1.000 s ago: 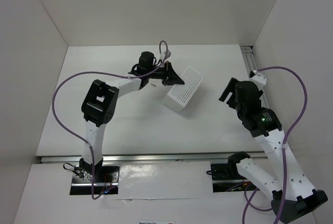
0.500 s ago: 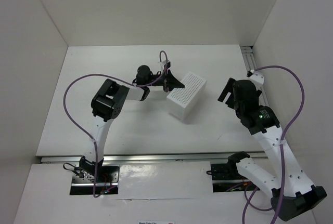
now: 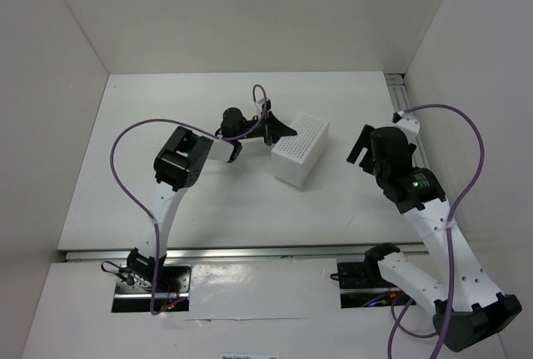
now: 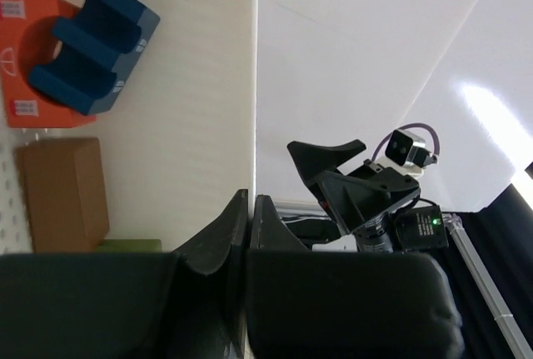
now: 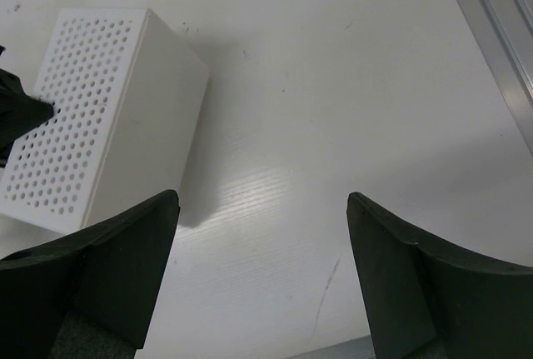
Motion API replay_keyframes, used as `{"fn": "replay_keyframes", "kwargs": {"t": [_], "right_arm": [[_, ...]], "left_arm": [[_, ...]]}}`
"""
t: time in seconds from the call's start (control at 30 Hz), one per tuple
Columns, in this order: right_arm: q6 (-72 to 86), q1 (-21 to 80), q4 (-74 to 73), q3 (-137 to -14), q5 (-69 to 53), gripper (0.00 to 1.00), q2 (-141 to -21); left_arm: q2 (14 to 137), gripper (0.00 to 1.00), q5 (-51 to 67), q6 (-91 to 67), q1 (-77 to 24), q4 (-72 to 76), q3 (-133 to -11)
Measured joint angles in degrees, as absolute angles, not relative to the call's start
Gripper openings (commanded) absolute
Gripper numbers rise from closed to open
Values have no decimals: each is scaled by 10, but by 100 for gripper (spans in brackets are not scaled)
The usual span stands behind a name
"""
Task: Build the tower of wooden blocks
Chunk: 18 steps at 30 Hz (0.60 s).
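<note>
Wood blocks (image 4: pixel 75 67), four, sit inside one tipped white tray (image 5: pixel 158 126) mid-table: blue block (image 4: pixel 96 30) overlapping red block (image 4: pixel 29 13), brown block (image 4: pixel 62 188), olive green block (image 4: pixel 129 245); left gripper (image 4: pixel 250 205), arm outstretched, pinches the tray's wall; right gripper (image 5: pixel 262 201) hovers right, jaws wide.

blue notched block (image 4: pixel 96 42) overlapping orange block (image 4: pixel 25 51) | brown block (image 4: pixel 65 192) just beside | olive-green block (image 4: pixel 129 245), only an edge visible

Perforated tray (image 3: pixel 300 149) mid-table (image 3: pixel 208 201), left gripper (image 4: pixel 250 201) clamped on its left wall, right gripper (image 5: pixel 262 201) well apart to its right, inside the tray a notched block (image 4: pixel 96 42) lying on a holed block (image 4: pixel 25 34), a rectangular block (image 4: pixel 65 192) beside them, a fourth block (image 4: pixel 129 245) just beyond, partly behind the fingers.
</note>
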<state>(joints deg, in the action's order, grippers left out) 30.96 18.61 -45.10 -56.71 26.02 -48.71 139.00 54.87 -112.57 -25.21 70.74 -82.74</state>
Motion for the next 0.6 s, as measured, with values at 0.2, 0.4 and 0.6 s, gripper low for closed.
{"fn": "replay_keyframes", "kwargs": {"t": [0.2, 0.4, 0.6], "right_arm": [[310, 186, -451, -567, 260, 90, -487], [310, 186, -451, -567, 260, 91, -487], [310, 186, -451, -567, 260, 91, -487]], "left_arm": [[1404, 0, 536, -1129, -254, 706, -875], [1406, 0, 521, -1129, -258, 709, -901], [1418, 0, 513, -1130, -267, 710, -901]]}}
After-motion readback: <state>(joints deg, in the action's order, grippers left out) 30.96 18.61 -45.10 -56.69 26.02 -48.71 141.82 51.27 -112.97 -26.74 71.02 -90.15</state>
